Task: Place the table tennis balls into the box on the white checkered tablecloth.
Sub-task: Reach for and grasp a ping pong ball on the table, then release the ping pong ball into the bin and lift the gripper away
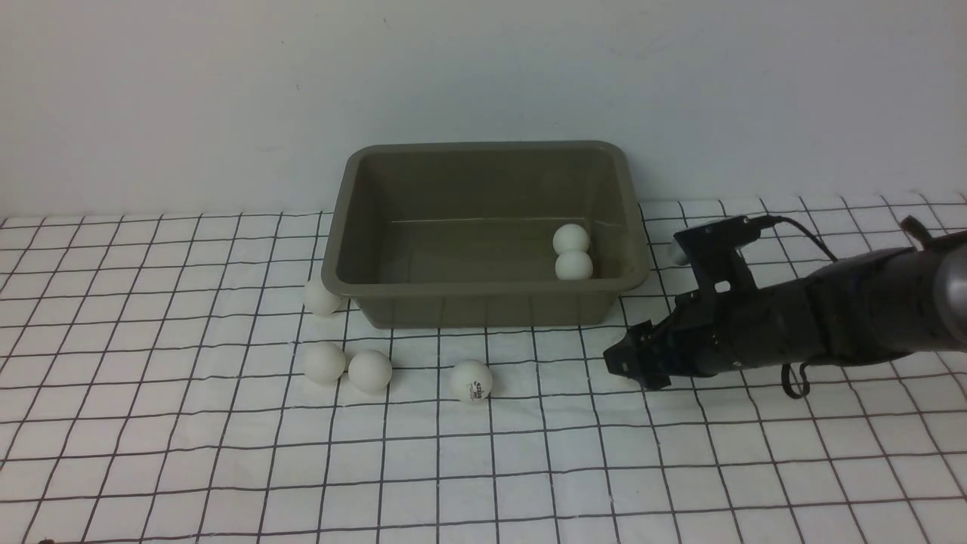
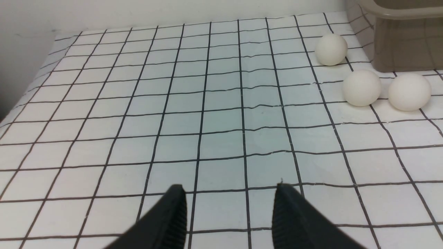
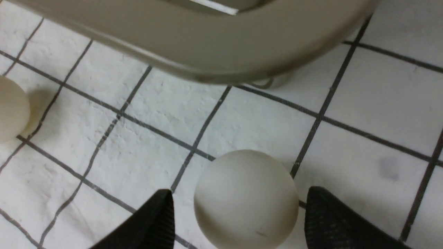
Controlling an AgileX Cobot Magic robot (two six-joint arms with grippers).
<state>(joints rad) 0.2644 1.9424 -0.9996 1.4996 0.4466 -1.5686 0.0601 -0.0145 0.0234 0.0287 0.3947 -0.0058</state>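
Your left gripper [image 2: 228, 186] hangs spread and empty over the white checkered tablecloth [image 2: 214, 114]. Your right gripper [image 3: 238, 193] straddles one ball [image 3: 245, 207], jaws apart, not yet pinching, set for a grab. Four table tennis balls [image 1: 471, 380] lie loose beyond; two sit inside the box [image 1: 483, 306].
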